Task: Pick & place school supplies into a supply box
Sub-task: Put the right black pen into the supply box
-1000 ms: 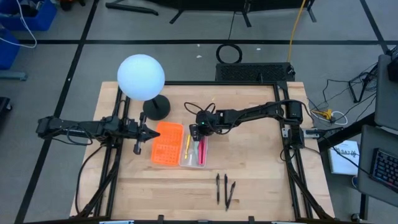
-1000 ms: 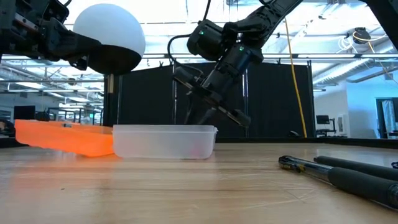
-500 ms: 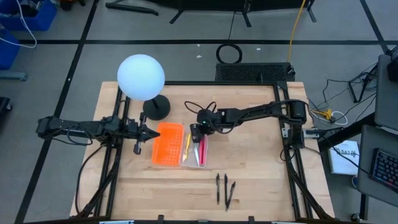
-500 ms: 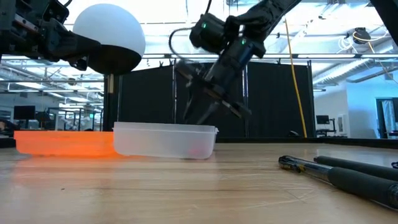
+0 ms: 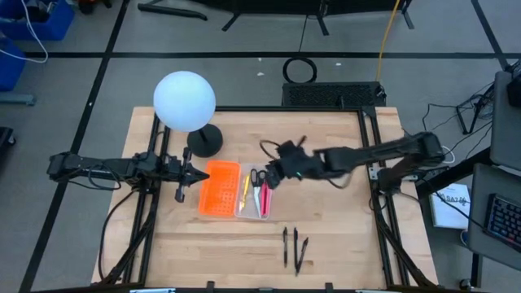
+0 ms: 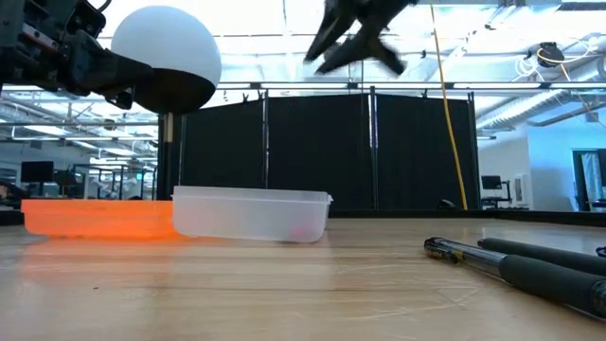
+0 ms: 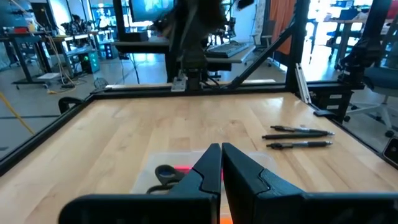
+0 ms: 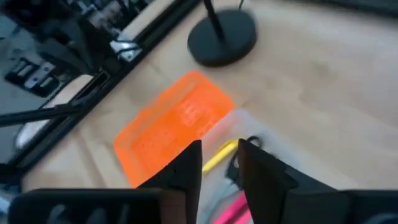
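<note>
Hovering just right of the supply box [image 5: 253, 194], right gripper [image 5: 273, 174] is high off the table, fingers a narrow gap apart, empty. Scissors [image 5: 256, 177], yellow pen [image 5: 244, 189] and pink pen [image 5: 263, 198] lie inside the box, which touches the orange tray [image 5: 218, 189]. Left gripper [image 5: 190, 172] waits at the tray's left edge, fingers together, empty. Dark pens [image 5: 292, 246] lie near the front edge, bare wood around them. No legible writing.

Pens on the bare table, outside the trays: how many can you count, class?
3: three dark pens lie side by side on the wood at the table's near edge, below the clear tray.
</note>
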You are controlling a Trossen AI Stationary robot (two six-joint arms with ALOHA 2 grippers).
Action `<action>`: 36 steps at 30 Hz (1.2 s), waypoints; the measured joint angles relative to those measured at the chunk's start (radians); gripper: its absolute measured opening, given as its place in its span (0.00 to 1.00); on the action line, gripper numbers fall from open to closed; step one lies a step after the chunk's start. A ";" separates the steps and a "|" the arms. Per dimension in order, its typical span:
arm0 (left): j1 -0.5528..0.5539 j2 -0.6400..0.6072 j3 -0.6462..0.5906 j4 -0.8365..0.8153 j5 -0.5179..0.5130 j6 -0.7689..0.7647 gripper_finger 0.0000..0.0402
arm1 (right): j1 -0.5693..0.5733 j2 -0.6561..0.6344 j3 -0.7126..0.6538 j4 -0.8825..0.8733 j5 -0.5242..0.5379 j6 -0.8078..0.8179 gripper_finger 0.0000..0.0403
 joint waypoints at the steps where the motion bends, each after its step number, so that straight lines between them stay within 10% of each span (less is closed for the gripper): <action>1: 0.000 0.000 0.000 -0.007 0.000 0.000 0.05 | 0.030 -0.019 -0.008 -0.011 0.048 -0.008 0.22; 9: 0.000 0.000 0.000 -0.009 -0.015 0.024 0.05 | 0.247 -0.110 -0.170 0.016 0.246 -0.051 0.09; 15: 0.000 0.000 0.000 0.003 -0.043 0.080 0.05 | 0.328 -0.174 -0.448 0.398 0.250 -0.160 0.01; 23: 0.000 0.000 0.000 0.004 -0.045 0.131 0.05 | 0.329 -0.348 -0.829 0.879 0.300 -0.344 0.00; 36: 0.000 0.000 0.000 -0.050 -0.046 0.182 0.05 | 0.191 -0.800 -1.037 0.869 0.123 -0.664 0.00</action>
